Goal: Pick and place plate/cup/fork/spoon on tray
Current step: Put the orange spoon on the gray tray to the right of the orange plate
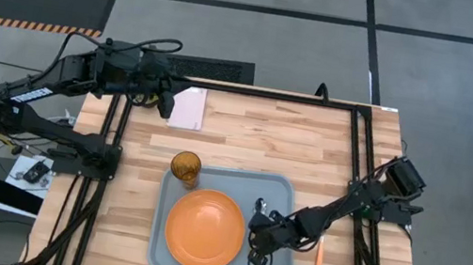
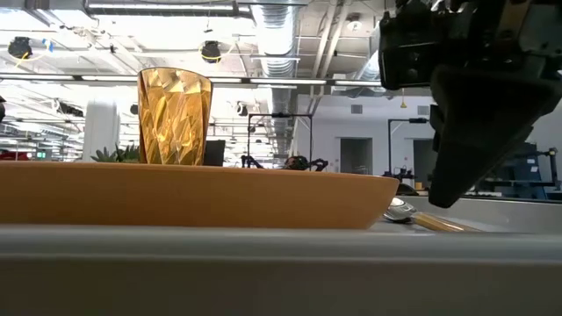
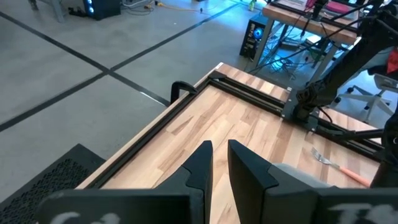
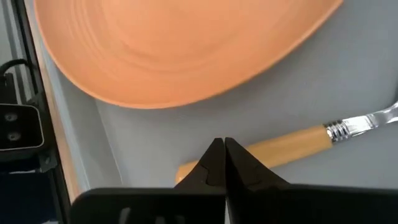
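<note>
The grey-blue tray [image 1: 281, 189] lies at the table's near middle. The orange plate [image 1: 205, 230] lies flat on it, and the amber cup [image 1: 185, 166] stands upright in the tray's far left corner. The spoon [image 4: 292, 144] lies on the tray floor to the right of the plate, with its bowl [image 2: 399, 209] showing in the low view. My right gripper [image 1: 259, 243] is shut and empty, just above the spoon's handle end. The fork [image 1: 319, 258] lies on the table to the right of the tray. My left gripper [image 1: 165, 102] waits at the far left, open by a narrow gap.
A white-pink napkin [image 1: 188, 108] lies on the table at the far left, beside my left gripper. Black frame rails [image 1: 357, 152] run along the table's left, right and far sides. Bare wood [image 1: 274, 138] lies between the napkin and the tray.
</note>
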Controlling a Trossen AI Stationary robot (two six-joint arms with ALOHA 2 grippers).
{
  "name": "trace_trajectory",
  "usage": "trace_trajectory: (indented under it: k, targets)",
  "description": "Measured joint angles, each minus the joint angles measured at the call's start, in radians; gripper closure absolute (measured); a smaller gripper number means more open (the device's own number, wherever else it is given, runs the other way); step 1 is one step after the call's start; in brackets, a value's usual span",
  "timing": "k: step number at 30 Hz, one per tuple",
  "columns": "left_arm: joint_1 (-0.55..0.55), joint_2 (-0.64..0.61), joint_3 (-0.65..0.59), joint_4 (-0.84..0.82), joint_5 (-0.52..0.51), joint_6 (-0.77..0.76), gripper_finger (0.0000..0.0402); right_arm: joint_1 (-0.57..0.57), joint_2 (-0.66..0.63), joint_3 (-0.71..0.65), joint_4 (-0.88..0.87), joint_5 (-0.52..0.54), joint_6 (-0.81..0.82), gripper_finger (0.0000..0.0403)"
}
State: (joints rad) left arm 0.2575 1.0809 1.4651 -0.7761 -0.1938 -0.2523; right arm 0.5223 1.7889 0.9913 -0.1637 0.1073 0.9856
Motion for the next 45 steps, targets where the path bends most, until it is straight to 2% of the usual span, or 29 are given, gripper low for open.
trace_trajectory:
  k: [22,33,45]
  targets:
    - [0.000,0.000,0.000,0.000,-0.003,0.005,0.0368,0.001,0.000,0.000,0.001,0.034,-0.004,0.0391]
    - [0.000,0.000,0.000,0.000,-0.005,0.005,0.0368,0.010,0.001,-0.058,0.112,0.072,0.018,0.0391]
    - [0.000,0.000,0.000,0.004,-0.017,0.009,0.0368,0.021,0.001,-0.065,0.111,0.075,0.040,0.0392]
